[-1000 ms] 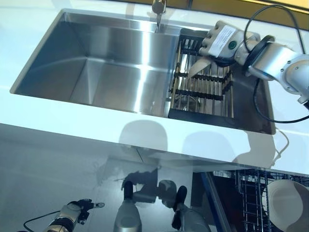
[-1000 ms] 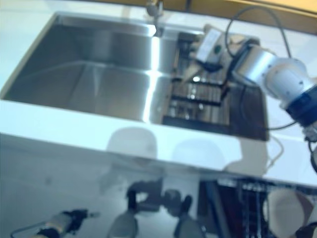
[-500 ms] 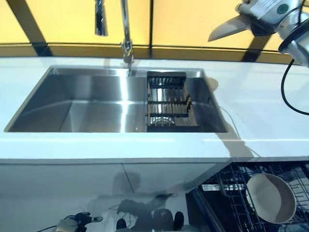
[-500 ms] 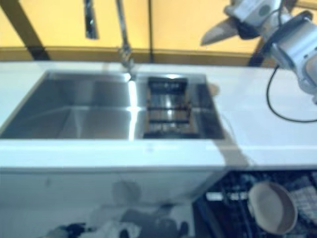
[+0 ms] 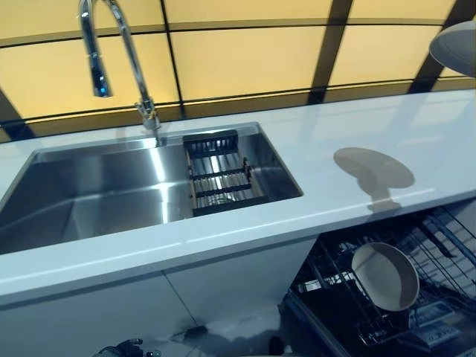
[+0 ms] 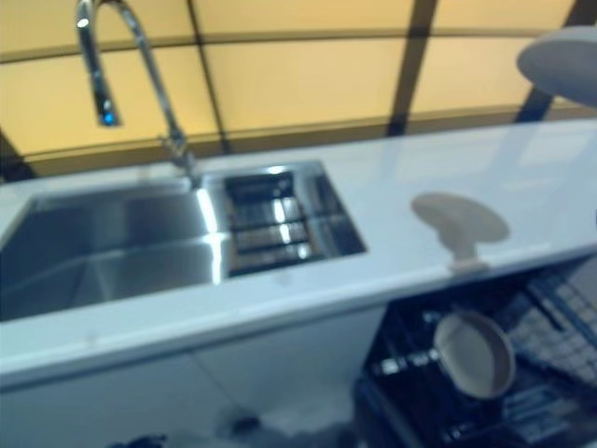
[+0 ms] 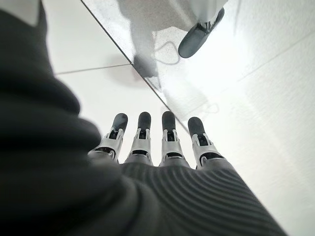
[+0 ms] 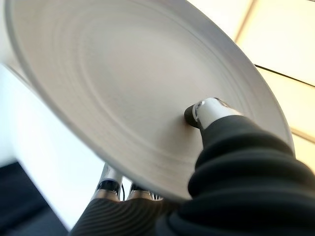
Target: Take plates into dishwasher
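Note:
A pale round plate (image 8: 123, 83) is in my right hand (image 8: 210, 110), with the thumb pressed on its face and the fingers (image 8: 112, 183) under its rim. In the left eye view only that plate's edge (image 5: 455, 46) shows, high at the far right above the white counter (image 5: 349, 134), where it casts a round shadow. A second plate (image 5: 385, 277) stands on edge in the pulled-out dishwasher rack (image 5: 335, 290) below the counter at the lower right. My left hand (image 7: 142, 147) hangs low over the floor, fingers straight and holding nothing.
A steel sink (image 5: 89, 193) is set in the counter on the left, with a tall curved faucet (image 5: 111, 44) behind it and a black dish rack (image 5: 217, 175) in its right end. White cabinet fronts (image 5: 186, 297) run under the counter.
The camera has swung up and right. My right hand has lifted the plate out of the sink's dish rack and carried it up and to the right, over the counter.

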`<state>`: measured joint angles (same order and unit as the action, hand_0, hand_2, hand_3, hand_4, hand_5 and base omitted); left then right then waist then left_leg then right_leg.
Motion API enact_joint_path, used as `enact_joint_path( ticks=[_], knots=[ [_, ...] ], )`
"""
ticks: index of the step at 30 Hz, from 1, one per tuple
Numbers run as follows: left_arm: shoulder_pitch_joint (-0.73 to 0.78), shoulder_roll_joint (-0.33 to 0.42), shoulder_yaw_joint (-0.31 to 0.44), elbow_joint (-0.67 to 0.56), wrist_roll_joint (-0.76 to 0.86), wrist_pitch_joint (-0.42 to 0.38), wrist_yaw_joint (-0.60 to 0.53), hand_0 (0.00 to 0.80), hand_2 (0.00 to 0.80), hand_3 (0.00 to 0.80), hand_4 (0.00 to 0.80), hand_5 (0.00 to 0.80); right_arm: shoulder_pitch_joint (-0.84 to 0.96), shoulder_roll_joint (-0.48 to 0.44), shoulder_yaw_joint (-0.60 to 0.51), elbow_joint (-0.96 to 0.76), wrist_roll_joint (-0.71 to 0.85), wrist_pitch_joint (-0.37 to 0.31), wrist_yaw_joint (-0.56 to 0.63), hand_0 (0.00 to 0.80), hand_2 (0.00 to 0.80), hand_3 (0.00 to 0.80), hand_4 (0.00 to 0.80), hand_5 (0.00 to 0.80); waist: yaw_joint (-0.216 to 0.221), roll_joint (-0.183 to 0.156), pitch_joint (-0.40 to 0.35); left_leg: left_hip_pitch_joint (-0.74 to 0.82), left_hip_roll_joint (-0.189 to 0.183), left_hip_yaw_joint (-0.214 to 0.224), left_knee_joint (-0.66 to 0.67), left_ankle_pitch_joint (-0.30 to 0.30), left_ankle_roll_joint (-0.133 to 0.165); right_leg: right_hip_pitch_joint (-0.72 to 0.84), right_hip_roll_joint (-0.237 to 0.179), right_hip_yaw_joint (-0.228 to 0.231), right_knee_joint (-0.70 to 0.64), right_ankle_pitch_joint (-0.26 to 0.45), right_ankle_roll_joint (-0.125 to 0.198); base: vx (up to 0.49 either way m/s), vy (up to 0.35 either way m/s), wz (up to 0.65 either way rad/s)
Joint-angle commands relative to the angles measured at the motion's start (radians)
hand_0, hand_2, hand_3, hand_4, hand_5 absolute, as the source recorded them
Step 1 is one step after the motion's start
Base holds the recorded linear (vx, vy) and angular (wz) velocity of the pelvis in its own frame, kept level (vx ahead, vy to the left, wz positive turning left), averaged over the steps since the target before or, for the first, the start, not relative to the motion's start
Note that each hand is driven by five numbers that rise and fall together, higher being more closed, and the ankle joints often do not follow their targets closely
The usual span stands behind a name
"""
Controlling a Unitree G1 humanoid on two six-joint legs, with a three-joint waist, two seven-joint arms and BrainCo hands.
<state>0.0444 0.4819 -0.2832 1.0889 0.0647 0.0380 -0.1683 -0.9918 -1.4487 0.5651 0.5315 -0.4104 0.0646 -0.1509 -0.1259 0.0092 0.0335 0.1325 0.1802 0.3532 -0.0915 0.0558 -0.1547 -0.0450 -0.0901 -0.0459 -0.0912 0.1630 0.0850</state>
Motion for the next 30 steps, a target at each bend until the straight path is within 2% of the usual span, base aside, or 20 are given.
enact_joint_path(
  ticks=[1,4,8,12,16,23,30],
  knots=[
    [-0.057,0.04,-0.013,0.022,0.013,-0.035,0.007,0.0,0.0,0.0,0.0,0.0,0.043,-0.043,-0.161,0.009,0.085,0.005,0.006,0.8,0.8,0.8,0.8,0.8,-0.038,-0.029,0.048,0.063,-0.005,-0.02,0.004,-0.066,0.032,0.069,-0.004,0.012,0.004,-0.098,0.08,0.003,0.028,-0.24],
    [-0.07,0.042,-0.006,0.019,0.008,-0.035,0.005,0.0,0.0,0.0,0.0,0.0,0.225,-0.042,-0.329,-0.016,0.105,-0.003,0.018,0.8,0.8,0.8,0.8,0.8,-0.074,-0.021,0.053,0.07,-0.007,0.005,0.004,-0.072,0.03,0.051,-0.006,0.034,0.004,-0.089,0.081,-0.012,0.039,-0.19],
    [-0.087,0.042,-0.004,0.02,-0.007,-0.028,0.008,0.0,0.0,0.0,0.0,0.0,0.398,-0.029,-0.485,-0.025,0.114,-0.01,0.034,0.8,0.8,0.8,0.8,0.8,-0.106,-0.014,0.065,0.07,-0.011,0.026,0.004,-0.074,0.03,0.034,-0.009,0.049,0.004,-0.078,0.082,-0.036,0.038,-0.2],
    [-0.101,0.039,0.004,0.023,-0.008,-0.013,0.007,0.0,0.0,0.0,0.0,0.0,0.546,-0.004,-0.605,-0.033,0.116,-0.019,0.059,0.8,0.8,0.8,0.8,0.8,-0.128,-0.007,0.072,0.072,-0.016,0.04,0.004,-0.077,0.032,0.025,-0.011,0.058,0.004,-0.07,0.081,-0.013,0.027,-0.15],
    [-0.107,0.029,0.006,0.024,-0.009,-0.004,0.011,0.0,0.0,0.0,0.0,0.0,0.655,0.031,-0.675,-0.056,0.102,-0.025,0.08,0.8,0.8,0.8,0.8,0.8,-0.141,-0.001,0.074,0.071,-0.019,0.046,0.004,-0.077,0.033,0.02,-0.012,0.061,0.004,-0.067,0.078,-0.003,0.018,-0.13],
    [-0.128,0.012,0.002,0.015,-0.006,0.016,0.021,0.0,0.0,0.0,0.0,0.0,0.723,0.1,-0.676,-0.083,0.06,-0.012,0.136,0.8,0.8,0.8,0.8,0.8,-0.142,0.005,0.086,0.07,-0.024,0.048,0.004,-0.076,0.036,0.012,-0.015,0.058,0.004,-0.06,0.075,0.0,0.0,0.0],
    [-0.145,-0.005,-0.008,0.006,-0.015,0.038,0.033,0.0,0.0,0.0,0.0,0.0,0.655,0.155,-0.565,-0.055,0.008,0.007,0.163,0.8,0.8,0.8,0.8,0.8,-0.128,0.011,0.099,0.061,-0.026,0.041,0.004,-0.07,0.037,0.007,-0.02,0.05,0.004,-0.056,0.073,0.0,0.0,0.0]
  ],
)
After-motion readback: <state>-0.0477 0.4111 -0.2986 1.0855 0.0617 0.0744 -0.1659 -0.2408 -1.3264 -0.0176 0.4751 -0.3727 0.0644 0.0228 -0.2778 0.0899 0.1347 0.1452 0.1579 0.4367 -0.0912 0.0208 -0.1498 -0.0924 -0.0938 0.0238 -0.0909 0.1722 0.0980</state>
